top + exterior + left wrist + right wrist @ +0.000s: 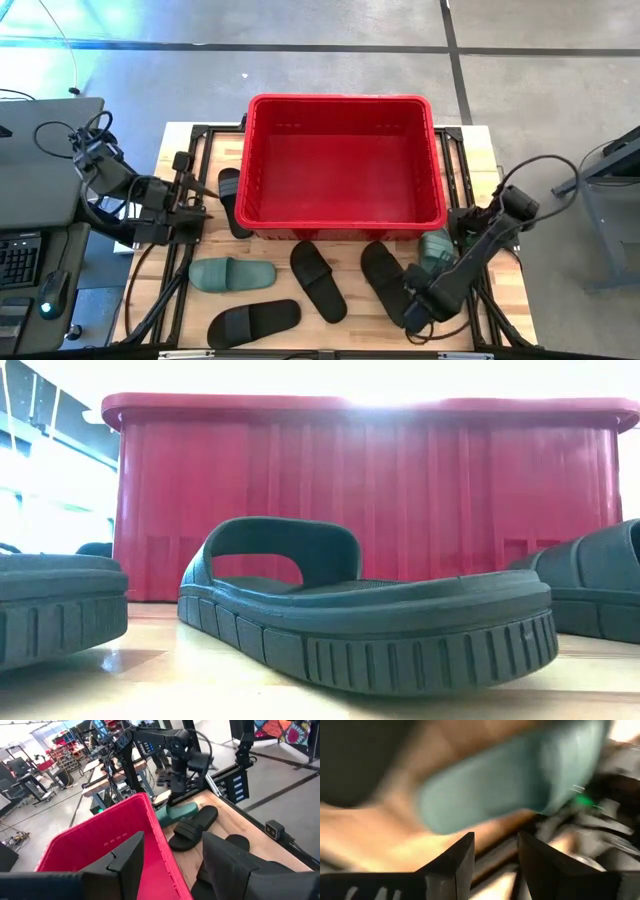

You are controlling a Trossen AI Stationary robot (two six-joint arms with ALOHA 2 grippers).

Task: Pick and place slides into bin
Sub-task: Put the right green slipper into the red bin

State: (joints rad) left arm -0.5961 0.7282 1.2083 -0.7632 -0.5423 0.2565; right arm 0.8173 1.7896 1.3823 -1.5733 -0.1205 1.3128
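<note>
Slides lie along the near half of my wooden desk [480, 150] in the high view: a sage-green ribbed-strap sandal [231, 273], black ones at [253, 322], [317, 280] and [386, 281], another black one [232, 200] left of the large red rectangular plastic bin [345, 165], and a second sage-green one [436, 247] at the bin's right front corner. My right gripper [412, 310] sits low beside the rightmost black slide; my left gripper [192, 205] waits at the desk's left edge. From the low view, a black slide [370, 615] fills the foreground before the bin wall [450, 490]. My left wrist view shows its fingers [127, 855] spread, holding nothing. My right wrist view shows fingers [457, 860] parted over a blurred sage-green sole [510, 775].
</note>
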